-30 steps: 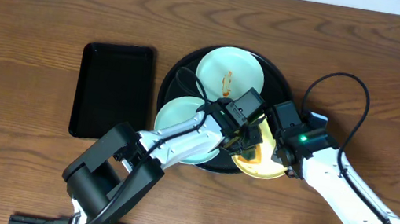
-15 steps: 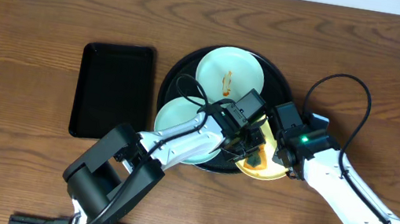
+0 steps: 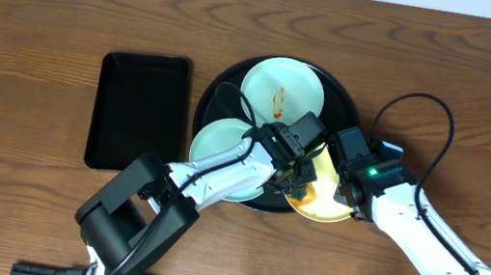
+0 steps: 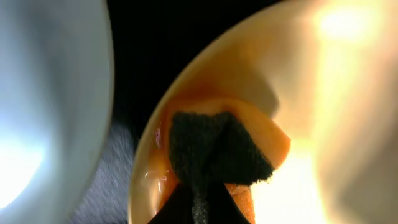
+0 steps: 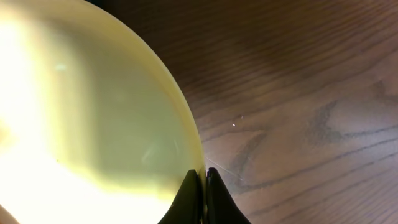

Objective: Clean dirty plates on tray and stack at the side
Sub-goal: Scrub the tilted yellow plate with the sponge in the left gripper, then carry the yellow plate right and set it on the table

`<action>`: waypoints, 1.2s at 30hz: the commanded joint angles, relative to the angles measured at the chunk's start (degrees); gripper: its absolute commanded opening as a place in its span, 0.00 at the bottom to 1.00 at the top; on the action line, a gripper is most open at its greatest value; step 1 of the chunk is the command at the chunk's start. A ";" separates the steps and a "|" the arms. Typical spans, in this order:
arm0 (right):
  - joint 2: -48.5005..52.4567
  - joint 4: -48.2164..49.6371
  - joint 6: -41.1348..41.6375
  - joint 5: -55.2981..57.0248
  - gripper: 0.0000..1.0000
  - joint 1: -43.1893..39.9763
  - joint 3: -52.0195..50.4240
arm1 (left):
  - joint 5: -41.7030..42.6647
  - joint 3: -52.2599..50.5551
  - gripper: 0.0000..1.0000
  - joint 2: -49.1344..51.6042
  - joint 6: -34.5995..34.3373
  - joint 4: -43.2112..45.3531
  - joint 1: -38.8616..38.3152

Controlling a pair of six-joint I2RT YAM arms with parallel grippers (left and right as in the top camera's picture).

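The round black tray (image 3: pixel 340 103) holds a mint-blue plate (image 3: pixel 282 86) with an orange smear at the back and a second mint-blue plate (image 3: pixel 223 146) at the front left. The pale yellow plate (image 3: pixel 328 206) lies at the tray's front right edge. My right gripper (image 3: pixel 343 186) is shut on its rim, as the right wrist view (image 5: pixel 203 183) shows, with the plate (image 5: pixel 93 124) to its left. My left gripper (image 3: pixel 301 178) is shut on a dark, orange-backed sponge (image 4: pixel 217 149) and presses it on the yellow plate (image 4: pixel 311 99), where orange sauce lies around the sponge.
A smaller rectangular black tray (image 3: pixel 139 112) lies left of the round tray. Bare wooden table (image 5: pixel 298 93) lies to the right of the yellow plate. The right arm's cable (image 3: pixel 422 100) loops above the table at the right.
The left gripper has rubbed the sponge a little right and back left on the yellow plate. The right gripper has kept its hold on the rim.
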 commanded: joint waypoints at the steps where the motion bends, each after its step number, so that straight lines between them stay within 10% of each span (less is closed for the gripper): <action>1: 1.05 1.84 0.26 0.96 0.01 -0.09 1.68 | -1.97 0.57 0.07 -0.79 10.88 -0.20 -1.36; 15: -2.23 4.46 -8.22 7.91 0.01 -0.07 4.70 | 5.90 2.25 0.07 -16.06 23.52 -2.38 11.87; 30: -13.31 22.84 -53.20 21.44 0.01 6.69 5.03 | 5.29 0.85 0.08 -17.20 25.35 -14.62 26.03; 36: -13.31 26.08 -56.37 29.92 0.01 10.64 5.03 | 5.29 0.72 0.07 -17.20 25.35 -15.45 28.20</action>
